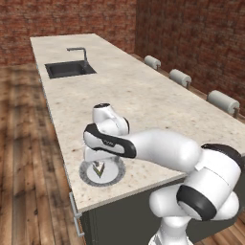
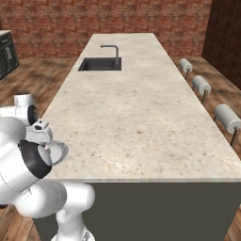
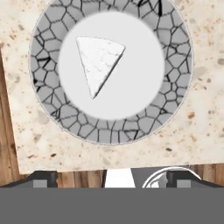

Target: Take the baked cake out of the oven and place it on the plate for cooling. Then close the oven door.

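A round plate (image 3: 43, 52) with a grey crackle-patterned rim and a plain white middle sits near the corner of the island counter (image 1: 143, 95). On it lies a white wedge-shaped piece of cake (image 3: 99, 59), free of any grip. My gripper (image 3: 111, 179) hangs straight above the plate, open, its two dark fingertips (image 3: 43, 179) spread wide with nothing between them. From the left base view my hand and forearm cover part of the plate (image 1: 115, 174). The plate (image 2: 60, 151) peeks out behind my arm in the right base view. The oven and the oven door are out of view.
The plate lies close to the counter's edge, with wooden floor (image 1: 24, 158) beyond it. A dark sink with a faucet (image 1: 70, 69) is set in the far end of the counter. Padded stools (image 2: 202, 84) line the counter's right side. A dark cabinet (image 2: 7, 56) stands far left.
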### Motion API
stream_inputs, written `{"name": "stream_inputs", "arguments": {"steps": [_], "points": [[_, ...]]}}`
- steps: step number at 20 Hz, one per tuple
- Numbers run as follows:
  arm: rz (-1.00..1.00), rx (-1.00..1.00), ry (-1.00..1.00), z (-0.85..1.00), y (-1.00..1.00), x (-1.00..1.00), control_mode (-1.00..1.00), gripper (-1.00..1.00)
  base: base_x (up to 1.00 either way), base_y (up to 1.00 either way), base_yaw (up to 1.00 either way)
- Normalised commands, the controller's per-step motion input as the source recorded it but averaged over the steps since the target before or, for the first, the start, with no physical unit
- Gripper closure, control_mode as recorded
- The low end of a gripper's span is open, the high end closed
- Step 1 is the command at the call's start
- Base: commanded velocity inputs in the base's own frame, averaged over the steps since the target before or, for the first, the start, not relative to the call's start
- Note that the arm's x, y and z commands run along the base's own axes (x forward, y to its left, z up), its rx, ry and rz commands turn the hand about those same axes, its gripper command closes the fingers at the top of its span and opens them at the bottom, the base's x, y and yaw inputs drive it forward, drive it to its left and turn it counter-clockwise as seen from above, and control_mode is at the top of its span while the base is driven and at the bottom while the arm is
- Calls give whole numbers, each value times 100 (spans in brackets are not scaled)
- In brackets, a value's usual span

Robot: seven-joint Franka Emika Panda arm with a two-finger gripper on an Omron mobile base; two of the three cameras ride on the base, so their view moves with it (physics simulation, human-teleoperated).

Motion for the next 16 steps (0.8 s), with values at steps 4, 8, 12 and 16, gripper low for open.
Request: {"name": "stream_inputs", "arguments": {"steps": [4,8,12,16], "points": [[0,2,-4,15,-41,-50,-100,-100,0,0,0],[0,0,-1,10,-36,-39,-100,-100,0,0,0],[0,0,0,3,-34,-28,-100,-100,0,0,0],[0,0,0,0,-24,-12,-100,-100,0,0,0]]}}
